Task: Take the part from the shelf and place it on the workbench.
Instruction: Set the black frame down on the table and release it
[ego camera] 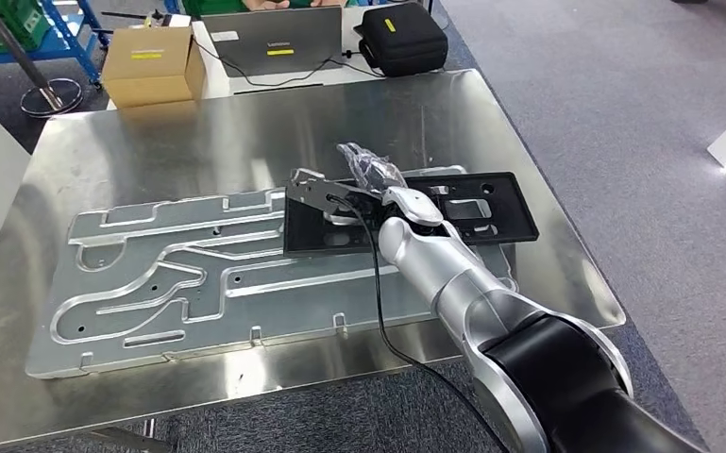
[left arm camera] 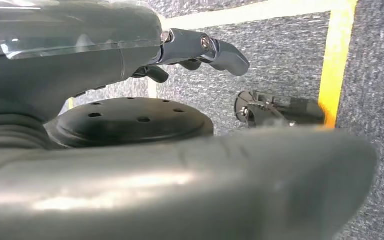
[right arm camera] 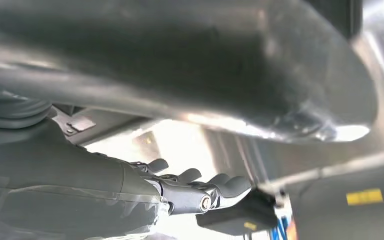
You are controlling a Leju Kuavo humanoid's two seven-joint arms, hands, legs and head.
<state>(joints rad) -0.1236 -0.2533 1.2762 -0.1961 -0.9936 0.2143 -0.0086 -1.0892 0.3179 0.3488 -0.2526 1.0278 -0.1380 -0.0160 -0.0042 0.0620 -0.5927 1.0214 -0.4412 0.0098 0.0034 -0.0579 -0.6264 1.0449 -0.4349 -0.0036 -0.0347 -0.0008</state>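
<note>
While the right hand (ego camera: pixel 370 175) reaches out over the desk (ego camera: pixel 529 170), its fingers look loosely spread above the black part (ego camera: pixel 491 203), but whether they pinch the part's near edge or merely hover I cannot tell; the right wrist view shows the fingers (right arm camera: pixel 219 186) extended with nothing plainly between them. Under and just beyond the hand the part lies flat on the grey plate (ego camera: pixel 151 283) that spreads out to the hand's left, only its right end reaching past the plate. A black cable (ego camera: pixel 378 283) runs back along the arm. The left hand (left arm camera: pixel 199 50) hangs over grey carpet, fingers apart and holding nothing. If the right hand does grip the part, lifting away without letting go would likely drag it off the plate; if it withdraws carelessly, a finger or the cable could catch one of the part's cut-outs and skew it. Far beyond the hand stand a cardboard box (ego camera: pixel 151 66), a laptop (ego camera: pixel 269 42) and a black case (ego camera: pixel 401 40), each with a yellow label; the writing is too small to read.
</note>
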